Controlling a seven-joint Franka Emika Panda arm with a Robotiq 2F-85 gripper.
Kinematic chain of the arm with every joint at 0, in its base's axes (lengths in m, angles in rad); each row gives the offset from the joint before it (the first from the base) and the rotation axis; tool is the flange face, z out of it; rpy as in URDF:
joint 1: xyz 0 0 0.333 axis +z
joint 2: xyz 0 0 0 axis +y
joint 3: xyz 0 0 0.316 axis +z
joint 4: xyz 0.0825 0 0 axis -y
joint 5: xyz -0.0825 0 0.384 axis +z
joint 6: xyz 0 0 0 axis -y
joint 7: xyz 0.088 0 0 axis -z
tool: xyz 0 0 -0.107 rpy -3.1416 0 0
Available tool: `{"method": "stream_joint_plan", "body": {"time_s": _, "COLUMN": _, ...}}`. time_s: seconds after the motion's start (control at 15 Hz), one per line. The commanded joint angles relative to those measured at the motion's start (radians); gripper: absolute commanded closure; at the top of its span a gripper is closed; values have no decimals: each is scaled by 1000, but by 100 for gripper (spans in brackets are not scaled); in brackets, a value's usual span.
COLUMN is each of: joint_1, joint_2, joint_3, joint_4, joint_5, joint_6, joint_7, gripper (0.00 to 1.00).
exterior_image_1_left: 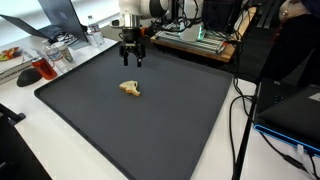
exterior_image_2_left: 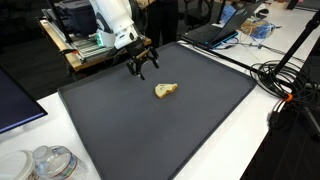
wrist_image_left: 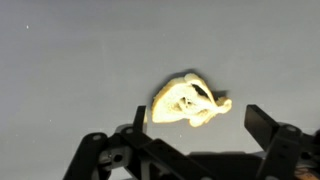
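A small pale yellow crumpled object (exterior_image_1_left: 130, 89) lies near the middle of the dark grey mat (exterior_image_1_left: 170, 130). It also shows in the other exterior view (exterior_image_2_left: 166, 90) and in the wrist view (wrist_image_left: 187, 101). My gripper (exterior_image_1_left: 132, 63) hangs open and empty above the mat's far part, a short way behind the object. In an exterior view it is up and to the left of the object (exterior_image_2_left: 142, 68). In the wrist view the open fingers (wrist_image_left: 195, 128) frame the lower part of the picture, with the object just above them.
The mat (exterior_image_2_left: 200, 140) lies on a white table. A cup and red items (exterior_image_1_left: 35, 70) stand at one side, a laptop (exterior_image_2_left: 222, 32) and cables (exterior_image_2_left: 285, 80) beyond the mat's edges. A clear plastic container (exterior_image_2_left: 45, 165) sits at a near corner.
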Motion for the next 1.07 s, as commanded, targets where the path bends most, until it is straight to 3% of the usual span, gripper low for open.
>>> {"method": "stream_joint_plan", "body": {"time_s": 0.0, "joint_1": -91, "joint_2": 72, "joint_3": 54, "joint_4": -18, "joint_5": -42, "joint_6": 86, "joint_7": -36, "gripper": 0}}
{"method": "stream_joint_plan", "body": {"time_s": 0.6, "joint_1": -134, "joint_2": 194, "joint_3": 38, "joint_4": -4, "joint_5": -88, "joint_6": 183, "joint_7": -46, "gripper": 0}}
{"method": "stream_joint_plan", "body": {"time_s": 0.8, "joint_1": -154, "joint_2": 216, "joint_3": 44, "joint_4": 32, "joint_5": -78, "joint_6": 120, "joint_7": -27, "gripper": 0}}
{"method": "stream_joint_plan", "body": {"time_s": 1.0, "joint_1": -167, "joint_2": 230, "joint_3": 57, "joint_4": 98, "joint_5": -71, "joint_6": -30, "joint_7": -27, "gripper": 0}}
